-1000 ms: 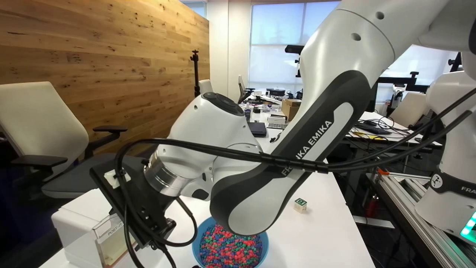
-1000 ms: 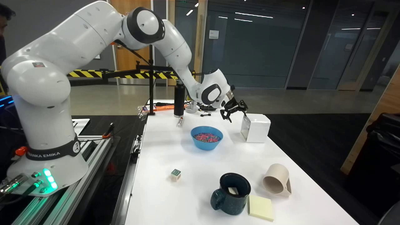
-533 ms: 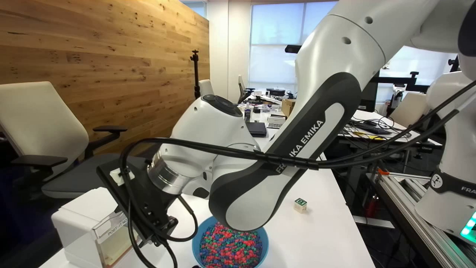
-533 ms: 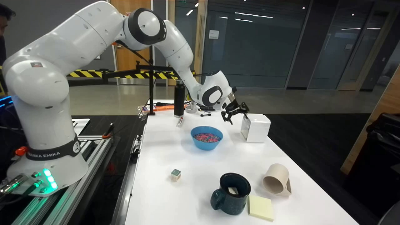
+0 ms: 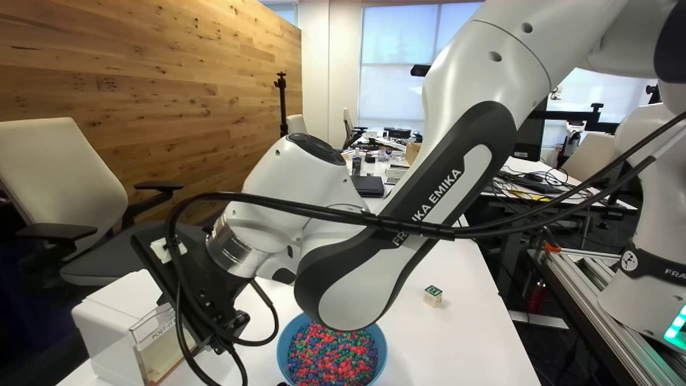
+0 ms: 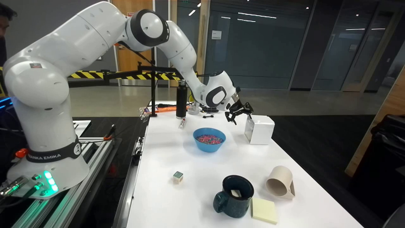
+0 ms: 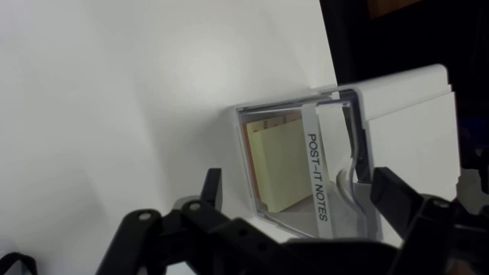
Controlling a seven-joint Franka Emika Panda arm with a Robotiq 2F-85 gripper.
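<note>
My gripper (image 7: 301, 191) stands open, its fingers wide apart in front of a white box (image 7: 416, 141). The box has a clear front with a strip label (image 7: 316, 164) reading POST-IT NOTES. Through that front shows a stack of yellow notes (image 7: 284, 168). In the wrist view the right finger overlaps the upper front edge of the box; whether it presses there I cannot tell. The left finger is beyond the lower edge, over the white table. In an exterior view the gripper (image 6: 243, 119) is at the near top corner of the box (image 6: 261, 131); nothing is held.
A blue bowl (image 6: 207, 148) of coloured beads stands beside the box. Farther along the table (image 6: 158, 209) are a letter block (image 6: 177, 178), a dark mug (image 6: 235, 205), a tipped beige mug (image 6: 281, 177) and a yellow pad (image 6: 264, 211). A black bottle (image 6: 181, 103) stands by the edge.
The gripper has moved slightly outward toward the box, staying open. Between the last two moments the box has shifted a little away from the robot's base.
</note>
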